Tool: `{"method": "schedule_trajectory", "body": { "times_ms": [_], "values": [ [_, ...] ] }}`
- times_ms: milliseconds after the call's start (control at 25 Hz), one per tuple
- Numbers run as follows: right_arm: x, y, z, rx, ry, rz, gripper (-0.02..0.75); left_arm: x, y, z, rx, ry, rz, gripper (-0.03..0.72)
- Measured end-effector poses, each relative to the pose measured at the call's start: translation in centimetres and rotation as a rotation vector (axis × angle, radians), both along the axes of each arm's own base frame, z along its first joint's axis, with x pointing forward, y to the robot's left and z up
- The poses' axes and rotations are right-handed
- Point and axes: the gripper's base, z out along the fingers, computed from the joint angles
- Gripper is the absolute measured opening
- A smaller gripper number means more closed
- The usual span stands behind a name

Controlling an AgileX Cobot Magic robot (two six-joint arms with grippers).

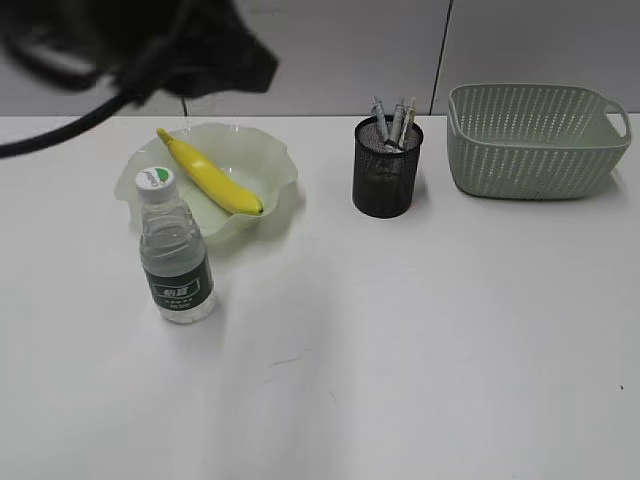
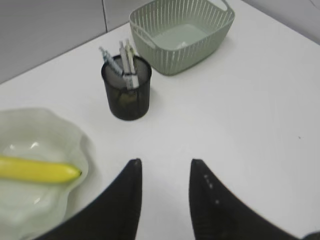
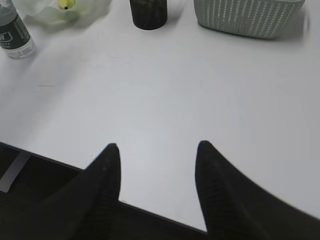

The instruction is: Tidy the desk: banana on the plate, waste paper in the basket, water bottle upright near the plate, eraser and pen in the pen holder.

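1. End effector on the left (image 2: 165,172) hangs parted and empty above the worktop (image 1: 420,340).
2. Right end effector (image 3: 157,150) gapes wide, empty.
3. Banana (image 1: 208,172) lies on the plate (image 1: 270,150).
4. Water bottle (image 1: 174,250) stands upright at the plate's 7 o'clock.
5. Pens (image 1: 395,122) sit in the pen holder (image 1: 385,170), basket (image 1: 535,140) at its 3 o'clock.

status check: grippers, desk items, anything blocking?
Left gripper and right gripper: jaws open, empty. Banana on plate, bottle upright beside it, pens in holder. Nothing blocking.
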Motion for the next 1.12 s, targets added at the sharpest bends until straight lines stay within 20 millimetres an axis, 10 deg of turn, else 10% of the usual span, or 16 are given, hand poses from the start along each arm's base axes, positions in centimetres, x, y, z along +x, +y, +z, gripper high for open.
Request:
{"method": "schedule_trajectory", "body": {
  "times_ms": [280, 520, 1120],
  "values": [
    [0.0, 0.0, 0.0, 0.0, 0.0, 0.0, 0.391, -11.3, 10.4, -2.0, -0.04, -0.046, 0.065, 0.24],
    [0.0, 0.0, 0.0, 0.0, 0.0, 0.0, 0.391, -16.9, 15.8, -4.0, -0.026, -0.043, 0.116, 0.238],
    [0.0, 0.0, 0.0, 0.001, -0.001, 0.0, 0.391, -20.6, 20.0, -5.7, -0.088, -0.147, 0.201, 0.236]
  ]
}}
